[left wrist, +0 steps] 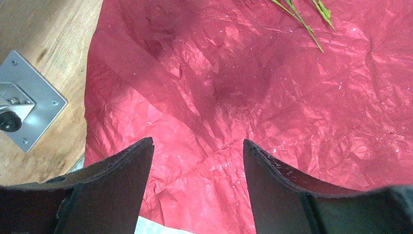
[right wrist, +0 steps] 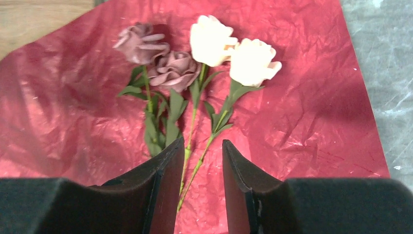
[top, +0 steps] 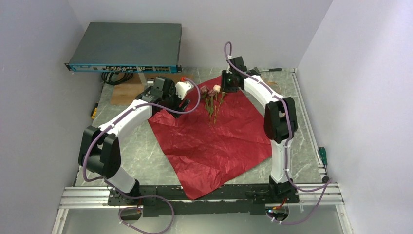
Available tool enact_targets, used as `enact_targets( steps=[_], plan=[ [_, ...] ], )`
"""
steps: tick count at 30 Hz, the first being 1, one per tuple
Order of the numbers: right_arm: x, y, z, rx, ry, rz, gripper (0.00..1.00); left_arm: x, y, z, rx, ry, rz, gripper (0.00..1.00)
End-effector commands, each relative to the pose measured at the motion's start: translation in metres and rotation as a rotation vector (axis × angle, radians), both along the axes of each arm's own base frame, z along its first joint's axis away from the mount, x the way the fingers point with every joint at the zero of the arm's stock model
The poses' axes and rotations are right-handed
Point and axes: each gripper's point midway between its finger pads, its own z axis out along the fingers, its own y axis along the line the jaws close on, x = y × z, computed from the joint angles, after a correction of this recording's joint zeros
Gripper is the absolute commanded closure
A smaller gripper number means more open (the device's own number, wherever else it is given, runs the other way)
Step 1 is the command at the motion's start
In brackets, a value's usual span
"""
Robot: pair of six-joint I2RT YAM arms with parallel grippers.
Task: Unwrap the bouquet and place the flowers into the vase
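Right wrist view: the right end effector is released, jaws straddling the thin stems of the flowers, which lie loose on the flattened wrapping paper at the far middle of the worktop, lined up, I'd judge, to pinch them where they bunch. Left end effector hangs released, empty, over the paper's left side.

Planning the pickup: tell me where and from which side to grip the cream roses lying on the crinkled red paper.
Likely the thin green stems below the leaves, from above, jaws across them: the cream roses lie flat, heads bulky, and the open right gripper frames those stems.
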Motion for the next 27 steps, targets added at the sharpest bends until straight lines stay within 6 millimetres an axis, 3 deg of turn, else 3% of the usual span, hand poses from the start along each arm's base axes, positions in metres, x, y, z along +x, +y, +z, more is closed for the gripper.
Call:
enact_targets(
  steps=[1, 11, 21, 27],
  plan=[
    [0.021, -0.009, 0.007, -0.037, -0.047, -0.105, 0.64, 0.014, -0.003, 0.026, -0.023, -0.073, 0.027, 0.27],
    [0.033, -0.002, -0.034, -0.075, -0.005, -0.103, 0.65, 0.012, 0.002, 0.020, 0.013, -0.078, 0.012, 0.26],
    [0.041, 0.001, -0.063, -0.094, 0.025, -0.101, 0.68, 0.002, 0.011, 0.013, 0.054, -0.062, 0.010, 0.26],
    [0.036, 0.003, -0.059, -0.065, 0.044, -0.119, 0.76, 0.000, 0.012, 0.012, 0.064, -0.043, 0.003, 0.26]
  ],
)
